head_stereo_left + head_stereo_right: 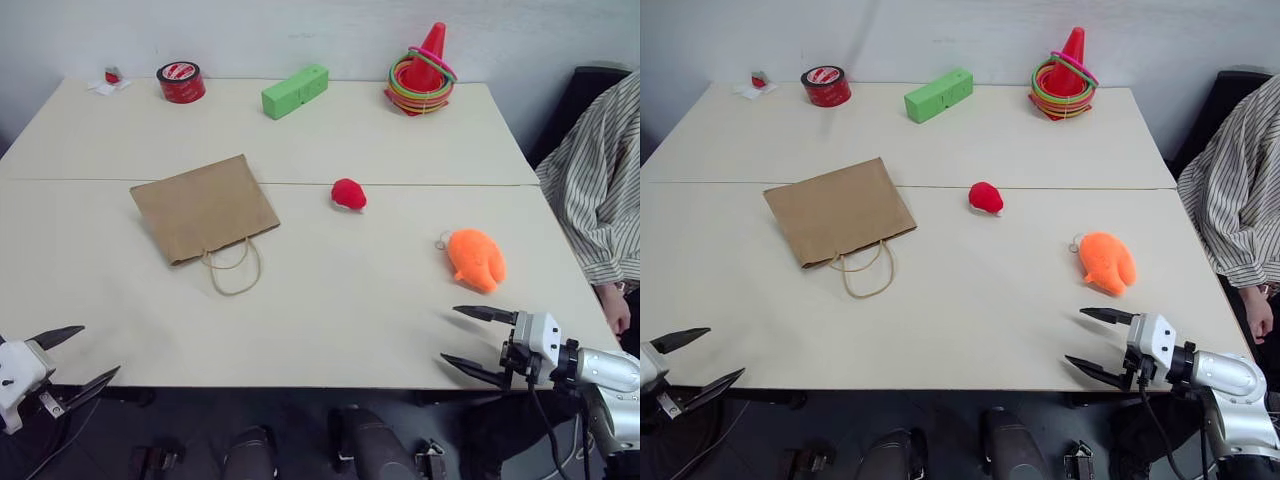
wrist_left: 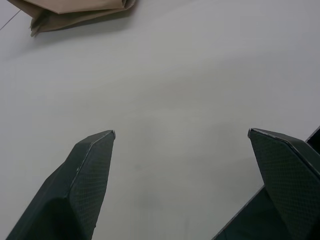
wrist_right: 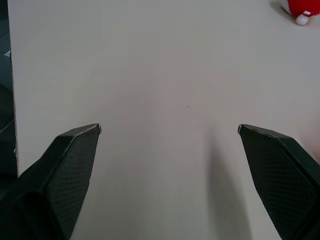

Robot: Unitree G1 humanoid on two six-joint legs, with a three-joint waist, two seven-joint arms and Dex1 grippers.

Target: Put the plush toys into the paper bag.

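The brown paper bag (image 1: 204, 207) lies flat on the table, left of centre, its cord handles (image 1: 233, 272) toward the near edge. A small red plush toy (image 1: 348, 194) sits mid-table, right of the bag. The larger orange plush toy (image 1: 476, 258) with a keyring loop lies further right and nearer. My right gripper (image 1: 456, 336) hovers open and empty over the near right edge, just in front of the orange toy. At the near left corner my left gripper (image 1: 98, 354) stands open and empty, well short of the bag (image 2: 75, 12). The red toy (image 3: 302, 8) shows far ahead of the right gripper (image 3: 169, 129).
Along the far edge stand a red tape roll (image 1: 181, 82), a green block (image 1: 294, 91) and a red-orange cone with coloured rings (image 1: 422, 72). A small red-and-white item (image 1: 110, 80) lies at the far left corner. A person in a striped shirt (image 1: 600, 190) sits at the right side.
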